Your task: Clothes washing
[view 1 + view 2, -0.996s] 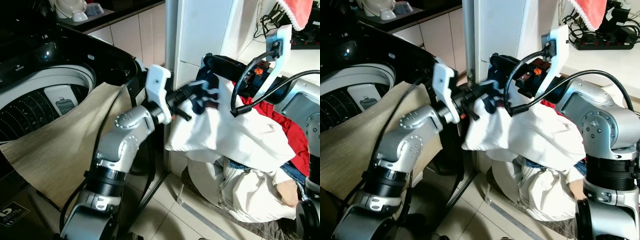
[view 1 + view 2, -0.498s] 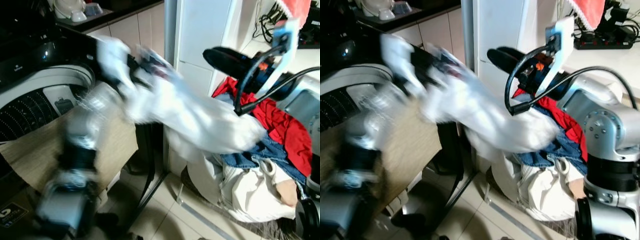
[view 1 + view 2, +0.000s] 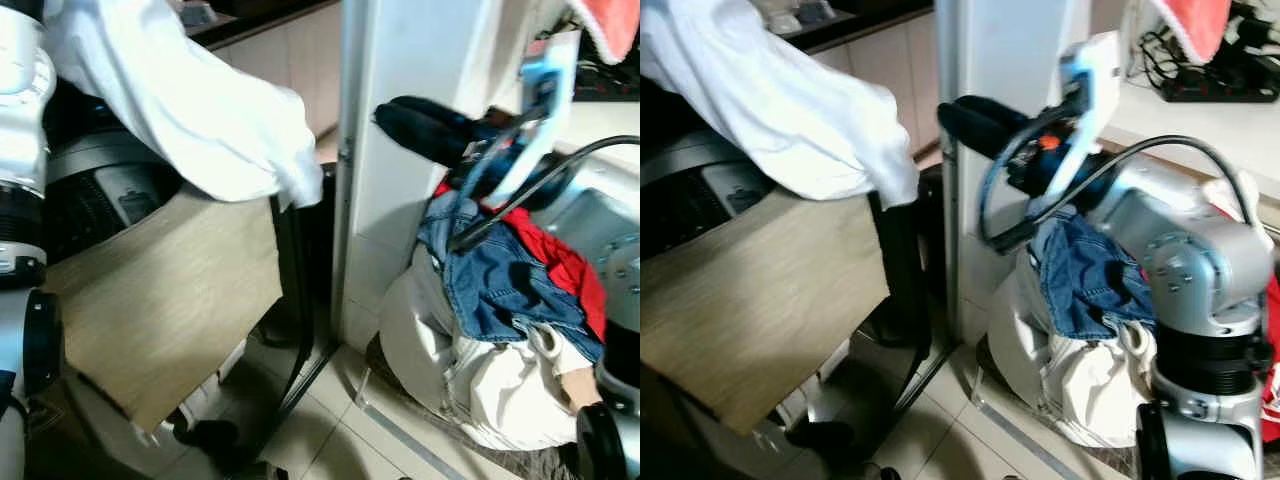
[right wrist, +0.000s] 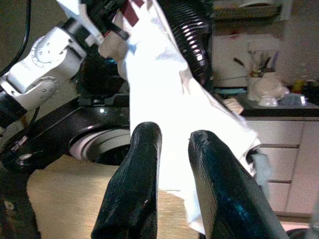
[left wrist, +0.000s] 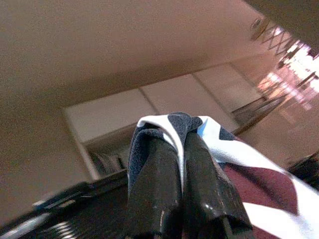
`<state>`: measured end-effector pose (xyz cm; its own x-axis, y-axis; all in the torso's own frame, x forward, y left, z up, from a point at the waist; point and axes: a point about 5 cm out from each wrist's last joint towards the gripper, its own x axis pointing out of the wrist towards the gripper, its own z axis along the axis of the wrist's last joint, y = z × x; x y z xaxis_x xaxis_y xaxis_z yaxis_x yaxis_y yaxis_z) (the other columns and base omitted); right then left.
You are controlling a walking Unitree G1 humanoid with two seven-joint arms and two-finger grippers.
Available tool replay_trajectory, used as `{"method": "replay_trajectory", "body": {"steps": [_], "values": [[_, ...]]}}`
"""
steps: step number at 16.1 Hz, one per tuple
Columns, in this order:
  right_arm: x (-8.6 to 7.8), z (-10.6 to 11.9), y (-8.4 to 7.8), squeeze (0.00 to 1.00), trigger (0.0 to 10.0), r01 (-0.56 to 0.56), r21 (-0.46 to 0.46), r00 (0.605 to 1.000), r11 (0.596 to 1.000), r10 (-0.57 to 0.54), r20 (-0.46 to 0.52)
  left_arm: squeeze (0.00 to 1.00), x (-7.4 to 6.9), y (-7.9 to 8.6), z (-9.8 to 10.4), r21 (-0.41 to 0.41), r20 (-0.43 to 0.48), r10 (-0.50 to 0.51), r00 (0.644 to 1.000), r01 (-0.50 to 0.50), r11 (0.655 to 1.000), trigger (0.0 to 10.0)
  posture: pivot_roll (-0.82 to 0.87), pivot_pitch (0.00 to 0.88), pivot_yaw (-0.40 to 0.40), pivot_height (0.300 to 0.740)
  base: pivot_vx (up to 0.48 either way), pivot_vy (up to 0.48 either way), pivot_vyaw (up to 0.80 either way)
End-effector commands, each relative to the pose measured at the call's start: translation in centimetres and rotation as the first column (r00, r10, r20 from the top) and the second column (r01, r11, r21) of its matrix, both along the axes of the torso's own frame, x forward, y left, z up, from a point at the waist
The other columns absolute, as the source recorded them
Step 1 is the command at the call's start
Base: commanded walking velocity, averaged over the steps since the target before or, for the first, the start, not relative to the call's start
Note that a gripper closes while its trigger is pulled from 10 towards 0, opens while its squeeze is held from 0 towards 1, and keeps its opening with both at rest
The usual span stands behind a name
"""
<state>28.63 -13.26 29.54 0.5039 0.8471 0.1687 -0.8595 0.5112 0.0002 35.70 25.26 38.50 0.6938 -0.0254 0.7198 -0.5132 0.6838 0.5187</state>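
You see a white garment hanging from the upper left, held above a tan board that lies across the dark washing machine. The right pincer hovers beside a white cabinet, well apart from the garment, its fingers open. Below it, a blue denim piece tops a cream laundry bag. A power strip sits on the counter.

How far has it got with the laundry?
Early on, it seems. In hand: the left gripper is shut on a white shirt, lifted above the washing machine. Left: the jeans, a red garment and cream clothes sit in the pile under the open right gripper.
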Motion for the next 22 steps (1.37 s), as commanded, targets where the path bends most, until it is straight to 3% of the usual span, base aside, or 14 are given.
{"method": "replay_trajectory", "body": {"steps": [1, 3, 4, 5, 6, 10, 12, 13, 14, 15, 16, 19, 20, 22], "values": [[-0.4, 0.2, 0.4, 0.0, 10.0, -0.002, -0.009, 1.0, 1.0, 0.002, 0.019, 0.0, -0.3, 0.2, 0.4, 0.049, 0.065, 0.062, 0.996, -0.065, 0.997, 0.0, -0.12, 0.0, 0.062, 0.74, 0.0, 0.0, 0.0], [-0.6, -0.3, 0.8, 0.0, 10.0, 0.001, -0.04, 1.0, 0.999, 0.0, 0.008, 0.0, -1.0, 0.9, 3.0, 0.092, 0.18, 0.142, 0.973, -0.16, 0.983, 0.0, -0.12, 0.0, 0.059, 0.74, 0.0, 0.0, 0.0], [-0.6, -1.7, 1.1, 0.0, 10.0, 0.008, -0.147, 1.0, 0.989, -0.011, -0.019, 0.0, -1.4, 1.3, 5.5, 0.126, 0.243, 0.16, 0.957, -0.195, 0.973, 0.0, -0.12, 0.0, 0.056, 0.74, 0.0, 0.0, 0.0], [-0.6, -4.2, 1.8, 0.0, 10.0, 0.015, -0.316, 0.999, 0.948, -0.028, -0.036, 0.0, -1.4, 1.1, 6.4, 0.147, 0.258, 0.159, 0.953, -0.202, 0.968, 0.0, -0.12, 0.0, 0.056, 0.74, 0.0, 0.0, 0.0], [-0.6, -5.1, 2.0, 0.0, 10.0, 0.016, -0.367, 0.999, 0.93, -0.031, -0.035, 0.0, -1.2, 1.0, 6.4, 0.15, 0.251, 0.158, 0.955, -0.2, 0.968, 0.0, -0.12, 0.0, 0.056, 0.74, 0.0, 0.0, 0.0], [-0.5, -8.5, 4.0, 0.0, 10.0, 0.104, -0.408, 0.993, 0.907, -0.12, -0.015, 0.0, 1.2, 1.0, 2.8, 0.227, 0.093, 0.248, 0.964, -0.263, 0.937, 0.0, -0.12, 0.0, 0.061, 0.74, 0.0, 0.0, 0.0], [-0.8, -9.2, 4.1, 0.0, 10.0, 0.127, -0.412, 0.989, 0.902, -0.148, -0.019, 0.0, 2.8, 3.1, -1.0, 0.257, -0.187, 0.35, 0.918, -0.299, 0.919, 0.0, -0.12, 0.0, 0.064, 0.74, 0.0, 0.0, 0.0], [-0.9, -9.4, 4.2, 0.0, 10.0, 0.13, -0.412, 0.988, 0.902, -0.15, -0.018, 0.0, 3.4, 3.8, -3.6, 0.219, -0.379, 0.334, 0.863, -0.267, 0.938, 1.8, -0.12, 0.0, 0.066, 0.74, 0.0, 0.0, 0.0], [-1.1, -9.4, 4.4, 0.0, 10.0, 0.121, -0.411, 0.99, 0.903, -0.142, -0.021, 0.0, 3.6, 4.3, -5.1, 0.161, -0.481, 0.309, 0.82, -0.264, 0.951, 7.8, -0.12, 0.0, 0.066, 0.74, 0.0, 0.0, 0.0], [-1.5, -9.5, 4.8, 0.0, 10.0, 0.086, -0.41, 0.994, 0.908, -0.107, -0.028, 0.0, 3.7, 5.4, -7.6, -0.006, -0.631, 0.214, 0.745, -0.281, 0.96, 10.0, -0.12, 0.0, 0.065, 0.74, 0.0, 0.0, 0.0], [-1.8, -9.5, 5.0, 0.0, 10.0, 0.064, -0.41, 0.996, 0.91, -0.083, -0.029, 1.0, 3.6, 5.9, -9.3, -0.134, -0.721, 0.101, 0.686, -0.281, 0.95, 10.0, -0.12, 0.0, 0.064, 0.74, 0.0, 0.0, 0.0], [-1.9, -9.5, 5.1, 0.0, 10.0, 0.042, -0.415, 0.998, 0.909, -0.061, -0.032, 1.0, 3.6, 5.1, -11.1, -0.335, -0.803, -0.185, 0.566, -0.172, 0.927, 10.0, -0.11, 0.0, 0.053, 0.74, 0.0, 0.0, 0.0], [-1.9, -9.6, 5.2, 0.0, 10.0, 0.031, -0.421, 0.998, 0.907, -0.049, -0.033, 1.0, 3.5, 4.9, -11.5, -0.35, -0.828, -0.234, 0.51, -0.145, 0.925, 10.0, -0.11, 0.0, 0.053, 0.74, 0.0, 0.0, 0.0], [-1.7, -9.6, 5.2, 0.0, 10.0, 0.042, -0.423, 0.997, 0.905, -0.062, -0.034, 1.0, 3.3, 5.1, -11.6, -0.349, -0.842, -0.243, 0.482, -0.143, 0.926, 10.0, -0.1, 0.0, 0.053, 0.74, 0.0, 0.0, 0.0]]}}
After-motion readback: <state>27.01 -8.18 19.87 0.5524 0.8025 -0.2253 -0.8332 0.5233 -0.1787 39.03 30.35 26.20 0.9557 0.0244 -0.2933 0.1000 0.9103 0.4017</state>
